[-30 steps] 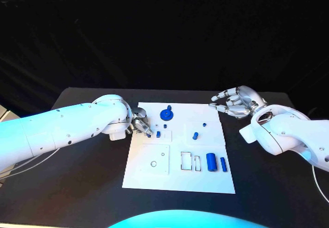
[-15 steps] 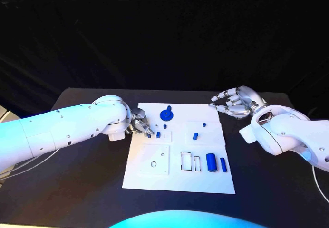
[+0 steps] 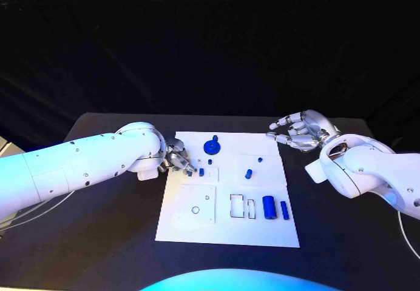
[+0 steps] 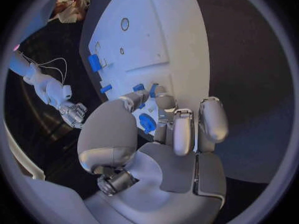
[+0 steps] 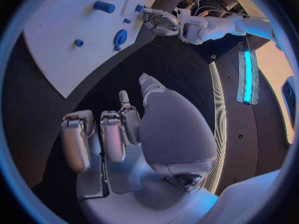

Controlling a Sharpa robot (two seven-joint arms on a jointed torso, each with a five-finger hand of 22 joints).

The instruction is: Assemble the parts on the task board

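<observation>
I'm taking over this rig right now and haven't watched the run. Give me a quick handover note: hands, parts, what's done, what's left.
Left hand: at the left edge of the white board, fingertips down beside a small blue piece; whether it pinches anything, I cannot tell.
Right hand: off the board's far right corner, above the black table, fingers curled, holding nothing.
Parts: round blue knob near the far edge; blue cylinder and blue bar lying near the right side; small pieces mid-board.
Done: unclear.
Left: the loose cylinder and bar; rectangular slots beside them look open.
</observation>
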